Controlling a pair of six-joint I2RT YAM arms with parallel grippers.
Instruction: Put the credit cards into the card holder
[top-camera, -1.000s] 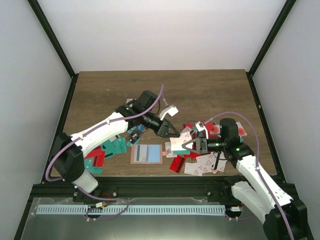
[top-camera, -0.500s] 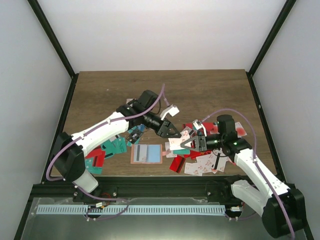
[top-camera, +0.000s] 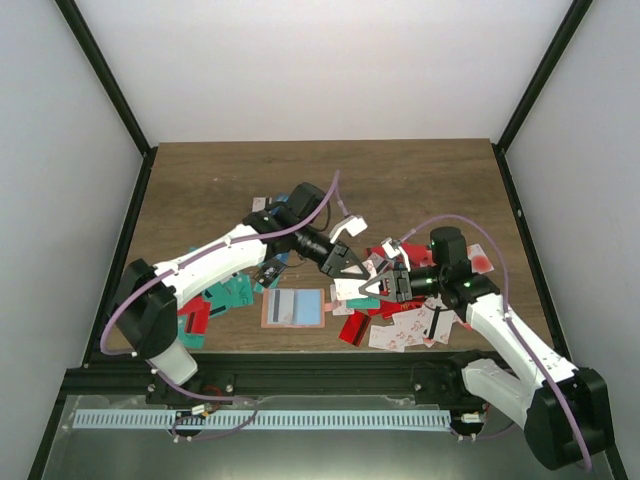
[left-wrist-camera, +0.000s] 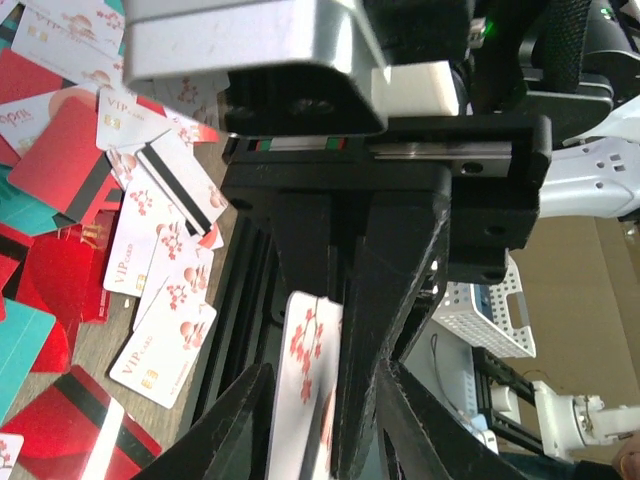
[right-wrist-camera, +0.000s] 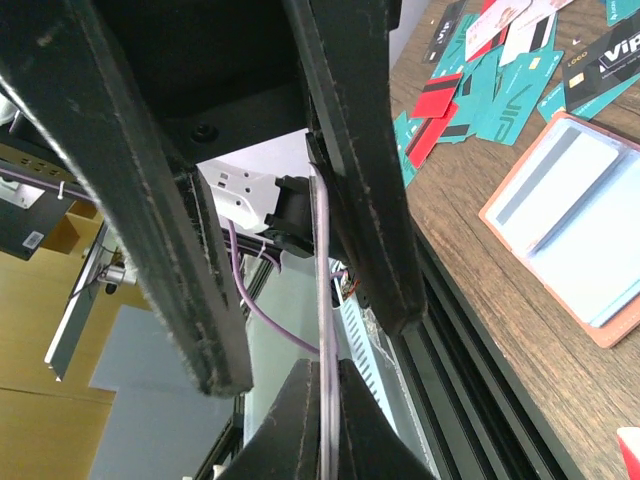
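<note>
My right gripper (top-camera: 377, 288) is shut on a white credit card (top-camera: 352, 290) with red blossoms, held on edge above the table. My left gripper (top-camera: 348, 266) meets it from the left, open, its fingers either side of that card (left-wrist-camera: 303, 385). In the right wrist view the card (right-wrist-camera: 322, 300) shows edge-on between my right gripper's (right-wrist-camera: 322, 375) pinched tips. One left finger (right-wrist-camera: 352, 160) lies close against the card, the other stands well off. The salmon-pink card holder (top-camera: 293, 308) lies open and flat, with pale cards in its slots (right-wrist-camera: 575, 225).
Loose red and white cards (top-camera: 405, 325) lie heaped under the right arm. Teal and red ones (top-camera: 228, 292) are scattered left of the holder. The table's black front rail (top-camera: 320, 372) runs just below the cards.
My left gripper has moved right and now straddles the free end of the card. The right gripper has held the card almost still.
</note>
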